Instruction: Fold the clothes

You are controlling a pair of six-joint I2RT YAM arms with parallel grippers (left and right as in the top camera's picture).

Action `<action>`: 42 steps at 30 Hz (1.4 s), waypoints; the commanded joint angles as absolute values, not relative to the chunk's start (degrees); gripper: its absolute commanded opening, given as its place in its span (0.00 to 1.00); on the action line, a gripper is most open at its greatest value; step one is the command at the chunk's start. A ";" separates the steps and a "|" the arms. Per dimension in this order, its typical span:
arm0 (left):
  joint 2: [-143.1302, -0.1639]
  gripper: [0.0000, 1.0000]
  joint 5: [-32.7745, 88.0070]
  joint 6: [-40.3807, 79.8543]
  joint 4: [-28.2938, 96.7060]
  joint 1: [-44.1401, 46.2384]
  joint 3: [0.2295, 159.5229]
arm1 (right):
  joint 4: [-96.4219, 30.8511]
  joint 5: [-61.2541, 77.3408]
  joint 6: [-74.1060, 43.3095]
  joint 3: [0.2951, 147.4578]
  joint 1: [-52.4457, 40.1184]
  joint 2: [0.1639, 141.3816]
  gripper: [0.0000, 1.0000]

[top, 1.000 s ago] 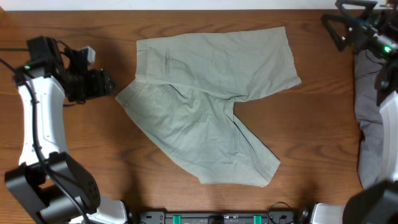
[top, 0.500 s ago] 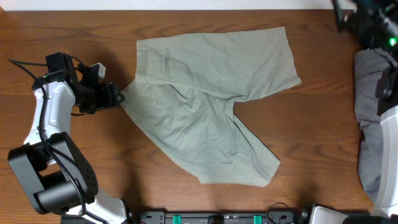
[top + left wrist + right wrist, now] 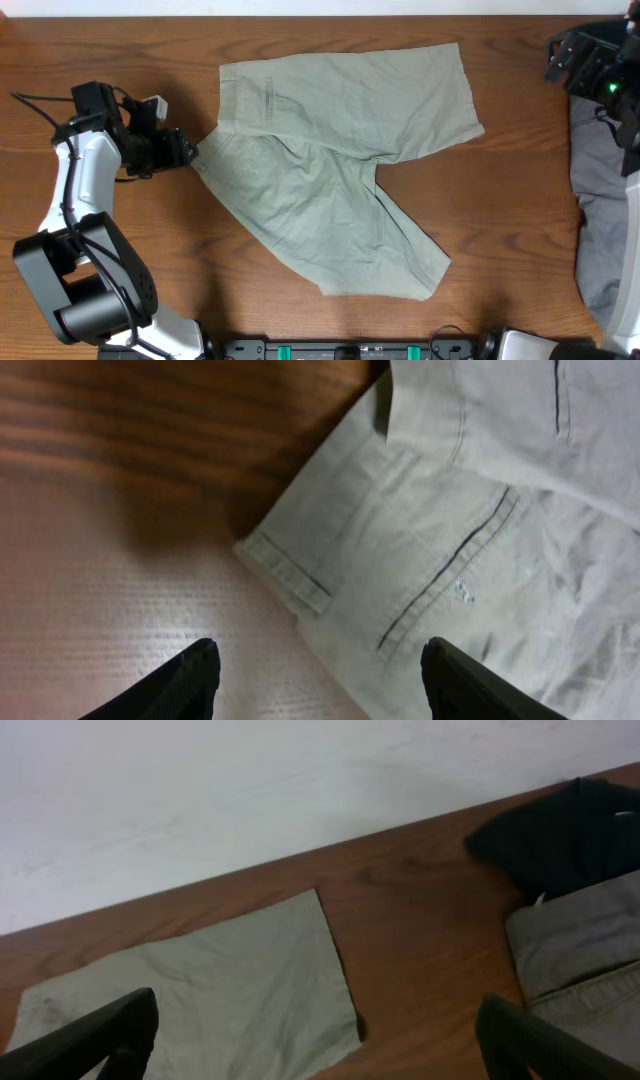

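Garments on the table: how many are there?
3: khaki shorts at the centre; grey garment at the right edge; black garment beside it. Others may be hidden.

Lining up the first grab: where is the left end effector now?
In the overhead view, the left end effector is on the left side, open, at the waistband corner of the shorts.

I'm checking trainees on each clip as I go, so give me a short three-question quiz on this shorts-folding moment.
1. True or false: the right claw holds the shorts.
2. Which part of the shorts is nearest the left claw? A leg hem; B waistband corner; C crotch.
3. What colour is the garment at the table's right edge?
Key: 1 false, it is open and away from them. 2 B. 3 grey.
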State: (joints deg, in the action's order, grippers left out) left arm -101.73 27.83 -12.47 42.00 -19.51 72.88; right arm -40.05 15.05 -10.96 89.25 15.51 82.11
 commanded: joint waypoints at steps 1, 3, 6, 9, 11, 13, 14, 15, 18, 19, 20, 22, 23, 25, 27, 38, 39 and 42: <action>-103.88 0.67 27.11 -12.84 40.53 -19.53 72.42 | -39.13 16.29 -11.27 89.89 14.83 82.81 0.99; -105.23 0.67 27.11 -12.84 39.66 -19.53 72.42 | -38.59 19.99 -12.14 89.89 14.09 83.02 0.99; -107.59 0.67 27.18 -12.78 38.20 -19.51 72.42 | -41.50 19.92 -9.26 89.89 11.11 83.79 0.99; -109.91 0.67 27.38 -11.73 36.53 -19.14 72.42 | -46.41 15.31 -8.69 89.89 7.57 85.19 0.99; -111.11 0.66 27.38 -11.73 35.40 -18.70 72.42 | -49.52 12.34 -8.71 89.89 5.39 86.59 0.99; -112.09 0.67 27.38 -11.73 34.50 -18.15 72.42 | -51.99 11.31 -8.71 89.86 3.55 88.33 0.99; -112.51 0.66 27.40 -11.64 34.13 -17.82 72.42 | -52.86 11.35 -8.75 89.86 2.61 89.43 0.99; -113.01 0.66 27.40 -11.33 33.78 -17.39 72.42 | -53.30 11.64 -9.15 89.86 1.78 90.43 0.99; -114.41 0.61 27.35 -10.83 33.34 -16.10 72.42 | -54.30 13.56 -9.10 89.86 -0.03 92.88 0.99; -114.85 0.55 27.35 -10.83 33.39 -15.70 72.42 | -54.78 14.00 -9.13 89.86 -0.38 93.58 0.99; -115.24 0.45 27.33 -10.85 33.58 -15.35 72.42 | -55.35 14.15 -9.13 89.86 -0.67 94.15 0.99; -115.74 0.23 27.03 -10.83 34.33 -14.90 72.42 | -56.53 14.11 -9.13 89.86 -0.93 95.29 0.99; -115.74 0.06 25.58 -10.55 35.07 -14.85 72.42 | -56.86 14.13 -9.13 89.84 -0.95 95.72 0.99; -115.42 0.06 20.80 -7.09 36.73 -14.83 72.42 | -57.25 14.13 -9.13 89.78 -0.93 96.36 0.99; -114.74 0.06 13.85 -2.48 39.81 -15.25 72.44 | -57.32 13.93 -9.13 89.76 -0.95 96.71 0.99; -102.41 0.06 3.14 12.56 59.35 -20.78 72.44 | -47.46 13.93 -9.58 81.71 -1.21 97.34 0.83; -101.69 0.06 3.09 12.56 59.92 -20.78 72.44 | -46.35 13.93 -10.02 80.47 -1.21 97.65 0.80; -99.94 0.06 2.90 12.58 61.06 -20.78 72.44 | -44.51 13.96 -11.53 76.64 -1.19 99.39 0.76</action>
State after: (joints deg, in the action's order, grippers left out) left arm -102.06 5.06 10.94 60.07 -20.86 72.42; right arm -45.54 13.65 -10.04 80.79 -0.67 97.10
